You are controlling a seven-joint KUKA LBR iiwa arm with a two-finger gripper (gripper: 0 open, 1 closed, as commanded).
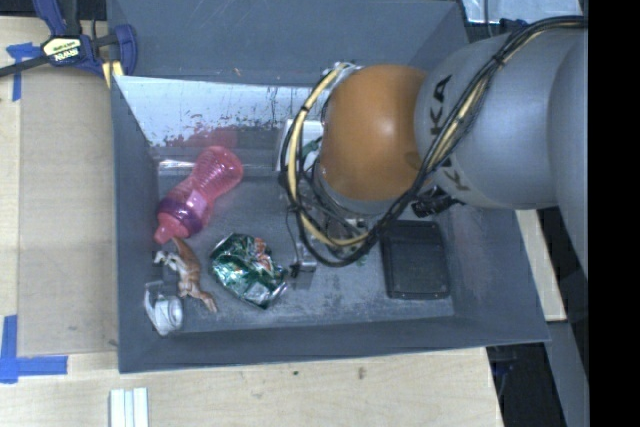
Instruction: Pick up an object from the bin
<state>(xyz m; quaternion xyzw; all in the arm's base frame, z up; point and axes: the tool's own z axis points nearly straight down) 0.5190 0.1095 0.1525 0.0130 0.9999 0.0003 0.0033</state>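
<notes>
Grey bin [130, 215], few loose things on its floor. Arm [520, 115] came in from the right, its orange cover [370, 130] and cables [300, 155] over mid-bin. Gripper [299, 269] was low, just beside the right edge of a crumpled green foil wrapper [243, 267] at front centre; contact unclear. Could not tell how the gripper was set, as the wrist hid most of it. Nothing seen held. Pink bottle [200, 190] lay tilted, left of the gripper. Brown dinosaur [190, 275] was just left of the wrapper, with a small silver item [163, 307] in the front-left corner. Black flat box [415, 260] lay right of the gripper.
</notes>
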